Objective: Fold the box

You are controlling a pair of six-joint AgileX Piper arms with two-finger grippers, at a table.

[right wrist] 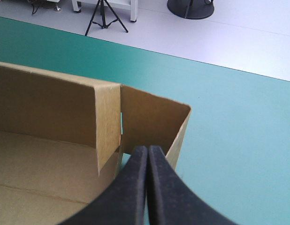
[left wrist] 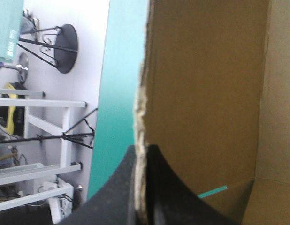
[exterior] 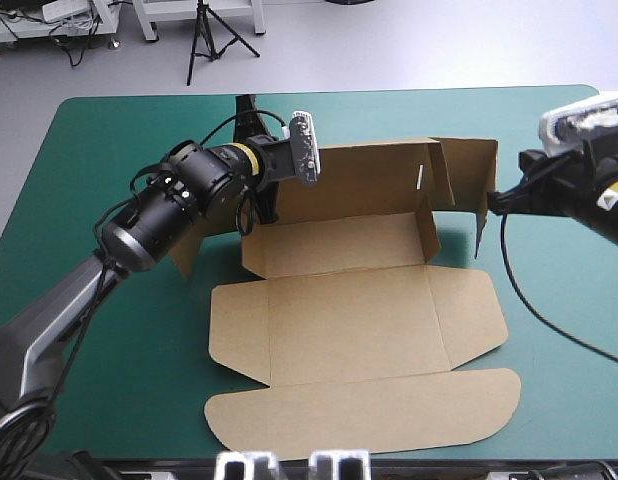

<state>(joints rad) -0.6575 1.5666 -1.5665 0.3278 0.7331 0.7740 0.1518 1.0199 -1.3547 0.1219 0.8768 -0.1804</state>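
Note:
The brown box [exterior: 359, 320] lies part-folded on the teal-green cover, its back wall [exterior: 354, 180] raised and its lid and front flaps flat. My left gripper [exterior: 257, 205] is at the back wall's left end. In the left wrist view my left gripper [left wrist: 142, 187] is shut on the wall's ragged edge [left wrist: 140, 117], the board between the fingers. My right gripper [exterior: 489, 200] is at the raised right flap [exterior: 464, 170]. In the right wrist view my right gripper [right wrist: 147, 152] is shut in one pointed arch, its tip against that flap [right wrist: 152, 119], with no board seen between the fingers.
The lid [exterior: 369, 410] reaches close to the table's near edge. Bare teal-green cover [exterior: 89, 180] lies left of the box, and more [right wrist: 239, 140] beyond the right flap. A tripod [exterior: 204, 40] stands on the floor past the far edge.

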